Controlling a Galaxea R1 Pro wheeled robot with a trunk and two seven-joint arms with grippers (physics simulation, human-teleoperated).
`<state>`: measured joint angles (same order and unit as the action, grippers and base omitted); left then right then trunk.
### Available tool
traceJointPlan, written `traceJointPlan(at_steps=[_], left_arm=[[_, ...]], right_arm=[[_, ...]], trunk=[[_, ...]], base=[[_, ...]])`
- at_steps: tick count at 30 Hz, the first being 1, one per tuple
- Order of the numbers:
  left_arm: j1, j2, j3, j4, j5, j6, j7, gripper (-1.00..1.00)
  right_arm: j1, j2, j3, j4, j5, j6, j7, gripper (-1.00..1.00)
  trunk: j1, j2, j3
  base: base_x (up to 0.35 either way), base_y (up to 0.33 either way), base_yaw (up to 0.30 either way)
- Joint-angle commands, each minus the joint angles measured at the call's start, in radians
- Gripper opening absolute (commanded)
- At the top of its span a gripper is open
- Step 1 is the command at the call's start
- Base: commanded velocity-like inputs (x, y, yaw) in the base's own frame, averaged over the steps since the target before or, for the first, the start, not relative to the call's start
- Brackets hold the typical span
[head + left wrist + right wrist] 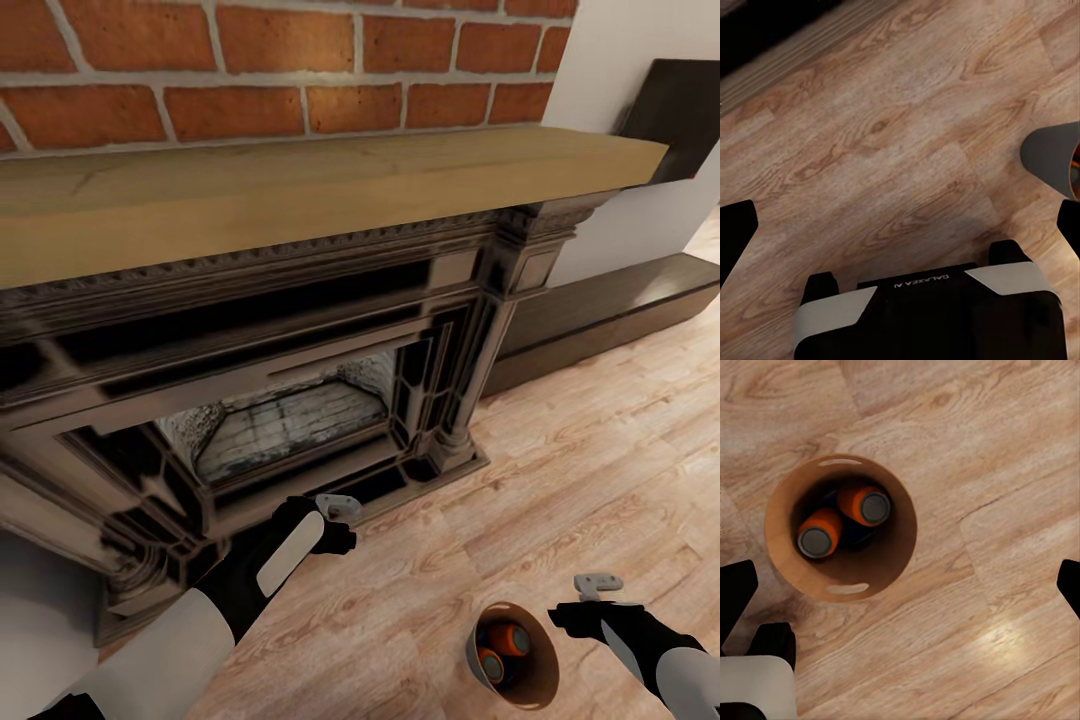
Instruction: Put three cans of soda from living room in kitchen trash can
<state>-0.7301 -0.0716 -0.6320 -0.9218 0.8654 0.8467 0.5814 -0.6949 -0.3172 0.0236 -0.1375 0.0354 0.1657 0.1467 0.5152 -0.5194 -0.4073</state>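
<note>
Bin [520, 690] nearest to me: the copper-brown tash can stands on the plank floor [600, 480] just ahead of my base, toward my right side. Seen from my right wrist, it [900, 547] is upright with its mouth facing the camera, and two slot handles show near the rim. Two orange soda cans [840, 521] lie tipped inside it, side by side, grey tops toward the lens; between them is something dark, and I cannot tell whether the blue can is there. I judge that the cans rest in the bin so that all can be carried to the kitchen in one load.

Right pincer [900, 585]: spread wide, holding nothing, hanging over the floor beside the bin and apart from it. In the head view it [585, 605] sits level with the bin's rim, which I take as a staging pose for gripping the rim.

Left pincer [900, 225]: also spread and empty, pointed down at bare planks, with the bin's grey outer wall [1046, 154] at the frame's edge. In the head view it [340, 520] hangs near the hearth base, kept clear of the work, I think.

Fireplace [300, 400] beyond: dark carved surround, grey firebox, pale wood mantel [300, 190], red brick chimney [280, 60] above. We are evidently in the living room; the trip to the kitchen is not yet made.
</note>
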Motion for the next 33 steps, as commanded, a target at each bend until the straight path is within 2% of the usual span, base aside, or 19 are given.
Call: traceJointPlan(at_steps=[1,17,33], left_arm=[[0.0,0.0,0.0,0.0,0.0,0.0,0.0,1.0],[0.0,0.0,0.0,0.001,0.0,0.0,0.0,1.0],[0.0,-0.002,0.0,0.001,0.0,0.0,0.0,1.0]], right_arm=[[0.0,0.0,0.0,0.0,0.0,0.0,0.0,1.0],[0.0,0.0,-0.001,0.004,-0.002,0.0,0.0,1.0],[0.0,0.0,-0.001,0.006,-0.002,0.0,-0.005,1.0]], trunk=[[-0.004,0.007,0.005],[-0.065,0.119,0.079],[-0.065,0.119,0.102]], base=[[0.0,0.0,0.069],[0.0,0.0,0.07],[0.0,0.0,0.093]])
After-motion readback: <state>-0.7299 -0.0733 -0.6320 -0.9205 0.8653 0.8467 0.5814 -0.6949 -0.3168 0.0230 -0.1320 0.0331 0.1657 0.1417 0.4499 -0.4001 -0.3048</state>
